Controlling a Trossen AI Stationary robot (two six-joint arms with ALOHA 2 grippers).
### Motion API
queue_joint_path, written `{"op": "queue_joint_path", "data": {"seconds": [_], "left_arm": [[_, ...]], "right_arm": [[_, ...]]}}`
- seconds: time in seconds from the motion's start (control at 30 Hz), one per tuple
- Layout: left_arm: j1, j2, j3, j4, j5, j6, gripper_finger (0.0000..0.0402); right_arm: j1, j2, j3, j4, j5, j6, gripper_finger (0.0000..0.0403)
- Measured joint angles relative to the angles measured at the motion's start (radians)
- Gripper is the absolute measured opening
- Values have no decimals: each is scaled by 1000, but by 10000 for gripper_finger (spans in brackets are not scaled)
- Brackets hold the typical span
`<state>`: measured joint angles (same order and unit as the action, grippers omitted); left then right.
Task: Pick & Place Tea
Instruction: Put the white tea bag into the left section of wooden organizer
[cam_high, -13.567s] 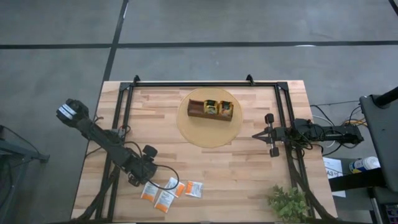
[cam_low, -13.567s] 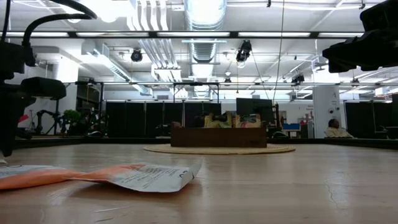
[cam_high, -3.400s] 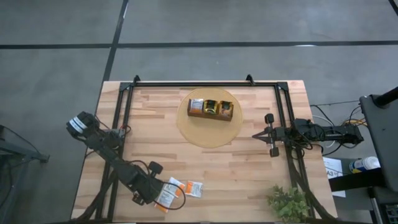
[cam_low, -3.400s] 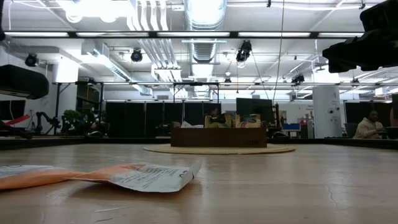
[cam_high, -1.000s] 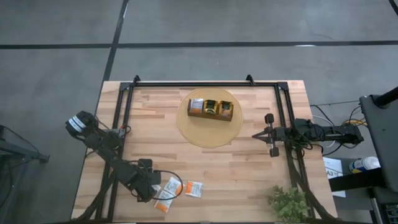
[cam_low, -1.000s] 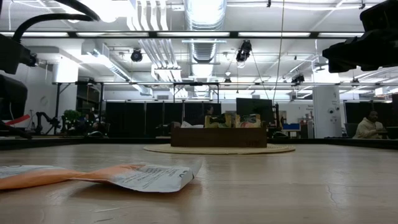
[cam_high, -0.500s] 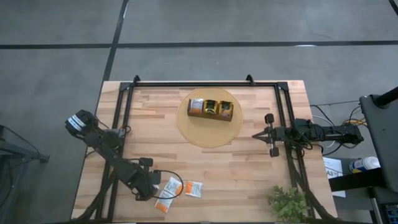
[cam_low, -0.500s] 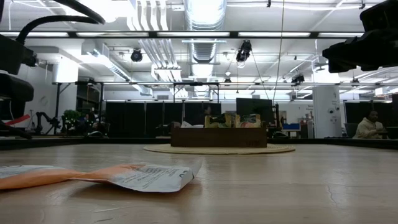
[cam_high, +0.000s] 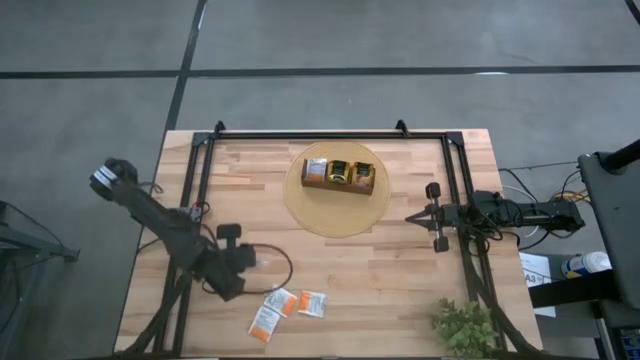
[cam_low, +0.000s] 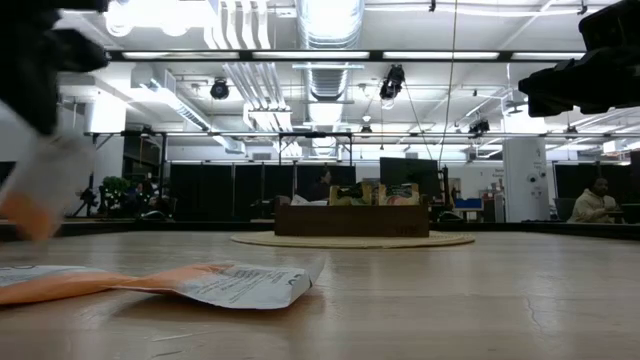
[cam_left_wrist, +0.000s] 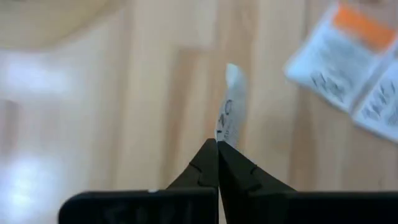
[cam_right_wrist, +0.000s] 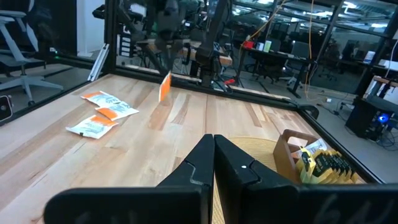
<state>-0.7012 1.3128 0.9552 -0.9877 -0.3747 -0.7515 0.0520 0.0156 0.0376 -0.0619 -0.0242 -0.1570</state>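
Note:
My left gripper (cam_high: 249, 259) hangs over the table's near left part, shut on one white-and-orange tea packet (cam_left_wrist: 229, 106). In the low view that packet (cam_low: 45, 185) shows as a blur above the table. Three more tea packets (cam_high: 283, 305) lie flat on the wood close to the near edge. A brown wooden tray (cam_high: 340, 174) with packets standing in it sits on a round mat (cam_high: 335, 215) toward the far side. My right gripper (cam_high: 436, 218) waits shut at the table's right, touching nothing. My left gripper pinches the packet's upper end (cam_left_wrist: 221, 135) between its two fingers. The fingers come from above, slanting down. The packet shows edge-on past the fingertips. It hangs tilted below them, its orange lower end (cam_low: 25, 215) clear of the table.
A small green plant (cam_high: 463, 326) stands at the near right corner. Black frame rails (cam_high: 320, 135) run along the far edge and down both sides. Bare wood lies between the loose packets and the mat.
My left gripper has risen and gone toward the table's far edge, away from the loose packets. One tea packet has come up off the table with it and now hangs clear below the fingers. The other packets have stayed where they lay.

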Motion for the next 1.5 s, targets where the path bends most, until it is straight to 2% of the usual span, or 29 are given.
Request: {"op": "queue_joint_path", "data": {"seconds": [0.2, 0.33, 0.7, 1.03, 1.5], "left_arm": [[84, -80, 12, -6, -153, 88, 0], [167, -112, 21, 11, -208, 186, 0], [494, -120, 28, 255, -211, 479, 0], [780, -38, 48, 588, -101, 712, 0], [1014, 110, 180, 632, 115, 894, 0]], "right_arm": [[0, 0, 0, 0, 0, 0, 9], [0, 0, 0, 0, 0, 0, 9], [0, 0, 0, 0, 0, 0, 9], [0, 0, 0, 0, 0, 0, 9], [0, 0, 0, 0, 0, 0, 9]]}}
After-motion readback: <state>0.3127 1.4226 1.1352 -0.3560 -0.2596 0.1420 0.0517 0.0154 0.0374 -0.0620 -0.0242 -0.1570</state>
